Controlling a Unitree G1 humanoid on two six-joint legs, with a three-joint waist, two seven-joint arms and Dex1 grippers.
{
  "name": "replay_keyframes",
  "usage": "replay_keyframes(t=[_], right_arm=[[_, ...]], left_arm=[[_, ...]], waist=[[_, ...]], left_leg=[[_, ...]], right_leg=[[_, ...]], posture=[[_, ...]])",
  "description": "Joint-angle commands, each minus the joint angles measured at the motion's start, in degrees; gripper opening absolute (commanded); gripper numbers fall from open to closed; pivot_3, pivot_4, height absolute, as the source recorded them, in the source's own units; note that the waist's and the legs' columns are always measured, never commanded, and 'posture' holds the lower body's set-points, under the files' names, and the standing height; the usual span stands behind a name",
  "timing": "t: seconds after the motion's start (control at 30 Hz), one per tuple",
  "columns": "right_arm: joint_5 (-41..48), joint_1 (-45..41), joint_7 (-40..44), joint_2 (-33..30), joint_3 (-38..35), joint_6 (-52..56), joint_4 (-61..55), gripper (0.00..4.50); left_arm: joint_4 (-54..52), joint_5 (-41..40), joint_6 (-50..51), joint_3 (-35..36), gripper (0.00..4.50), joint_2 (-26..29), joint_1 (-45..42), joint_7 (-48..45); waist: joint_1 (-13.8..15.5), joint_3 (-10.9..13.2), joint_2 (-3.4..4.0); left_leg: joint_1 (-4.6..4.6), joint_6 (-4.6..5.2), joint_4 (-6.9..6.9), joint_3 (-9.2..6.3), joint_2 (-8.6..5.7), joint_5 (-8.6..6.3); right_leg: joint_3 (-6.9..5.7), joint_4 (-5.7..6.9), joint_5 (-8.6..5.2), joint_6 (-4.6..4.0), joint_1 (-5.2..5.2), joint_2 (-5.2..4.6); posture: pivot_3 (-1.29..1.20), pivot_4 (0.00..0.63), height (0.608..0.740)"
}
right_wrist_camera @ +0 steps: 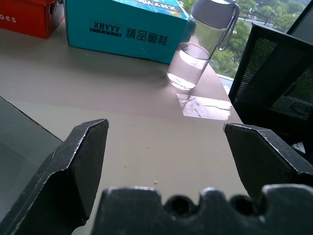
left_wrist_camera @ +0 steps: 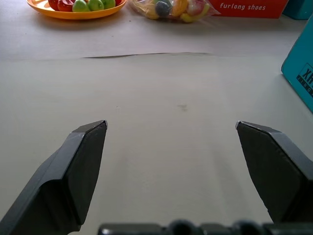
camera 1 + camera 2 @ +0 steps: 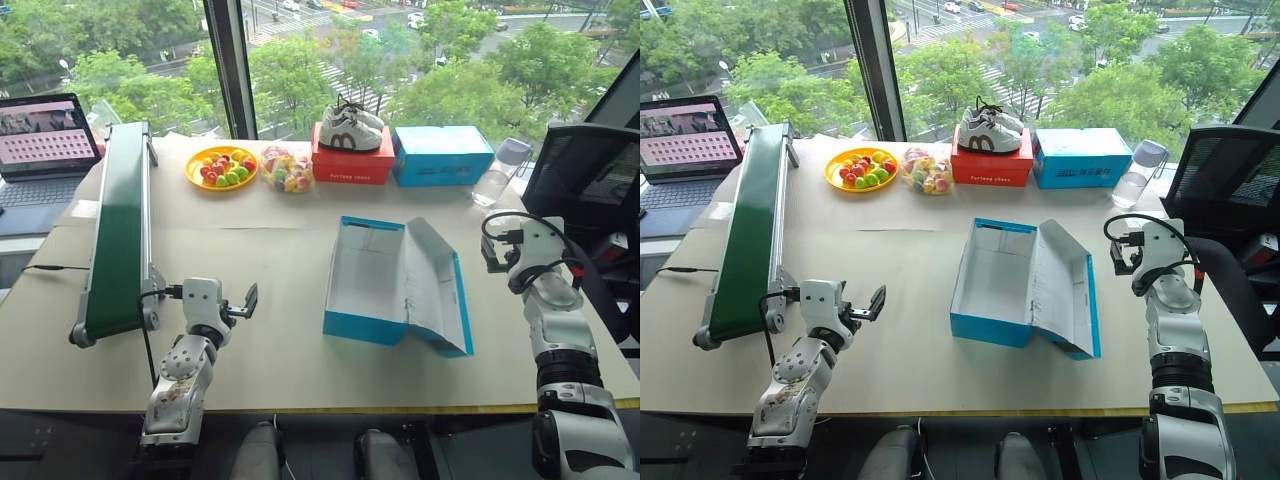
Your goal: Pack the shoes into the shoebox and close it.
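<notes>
The shoebox (image 3: 363,327) stands open in the middle of the table, blue outside, white inside, with nothing in it. Its hinged lid (image 3: 432,285) leans out to the right. The shoes are on a red box at the back. My left gripper (image 3: 243,303) hovers low over the table to the left of the shoebox, open, nothing between its fingers (image 2: 85,161). A blue corner of the shoebox (image 2: 301,73) shows past that gripper. My right gripper (image 3: 493,252) is to the right of the lid, open and empty, fingers (image 1: 78,166) wide apart.
A green conveyor (image 3: 120,225) runs along the left, with a laptop (image 3: 45,135) behind it. At the back stand an orange fruit plate (image 3: 221,167), a sweets bag (image 3: 285,170), white sneakers (image 3: 350,128) on a red box (image 3: 352,165), a blue box (image 3: 442,155) and a water bottle (image 3: 497,172). A black chair (image 3: 590,190) is at the right.
</notes>
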Motion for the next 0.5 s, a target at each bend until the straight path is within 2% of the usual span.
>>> replay_keyframes(t=[0.03, 0.13, 0.2, 0.3, 0.43, 0.5], right_arm=[[8.3, -3.3, 4.0, 2.3, 1.0, 5.7, -14.9, 4.43], [25.1, -8.8, 15.7, 7.7, 7.3, 20.4, -35.4, 4.43], [28.6, -9.2, 17.1, 8.7, 8.8, 26.0, -39.9, 4.43], [34.5, -9.4, 23.8, 7.9, 14.8, 34.0, -47.4, 4.43], [37.4, -8.3, 32.9, 5.6, 20.6, 37.7, -51.3, 4.43], [35.8, -7.8, 37.2, 4.2, 24.4, 37.5, -51.9, 4.43]], left_arm=[[-3.5, 2.3, -2.2, 1.2, 4.50, 2.5, -3.0, 1.3], [-7.1, 1.9, -3.3, 9.0, 4.50, 5.6, -7.3, 6.1], [-7.3, 2.3, -2.2, 11.7, 4.50, 6.6, -8.2, 8.3], [-8.8, 5.6, 0.9, 16.5, 4.50, 10.5, -8.3, 11.3], [-7.4, 0.5, 9.3, 23.0, 4.50, 11.9, -8.2, 12.2], [-6.7, -0.8, 15.3, 25.0, 4.50, 12.4, -8.2, 12.7]], waist=[[0.0, 0.0, 0.00], [-1.9, 0.3, 0.05], [-2.1, 0.3, 0.06], [-1.0, 0.1, -0.28], [0.2, 0.1, -0.50], [0.3, 0.1, -0.50]], left_leg=[[0.00, 0.00, 0.00, 0.00, 0.00, 0.00], [-0.11, 0.02, -0.03, 0.07, 0.16, 0.01], [-0.14, 0.06, -0.01, -0.06, 0.20, 0.04], [0.05, 0.05, -0.09, -0.14, 0.25, -0.01], [-0.12, -0.13, 0.02, -0.04, 0.25, -0.16], [-0.19, -0.19, 0.08, 0.10, 0.21, -0.19]], right_leg=[[0.00, 0.00, 0.00, 0.00, 0.00, 0.00], [0.29, 0.24, 0.18, -0.07, -0.45, 0.19], [0.65, 0.59, 0.25, -0.16, -0.80, 0.49], [0.68, 0.79, 0.05, -0.16, -0.64, 0.66], [0.66, 0.73, -0.04, -0.22, -0.77, 0.54], [0.66, 0.73, 0.00, -0.16, -0.85, 0.42]], posture=[[0.00, 0.150, 0.740], [0.00, 0.150, 0.740], [0.00, 0.150, 0.740], [0.00, 0.150, 0.740], [0.00, 0.150, 0.740], [0.00, 0.150, 0.740]])
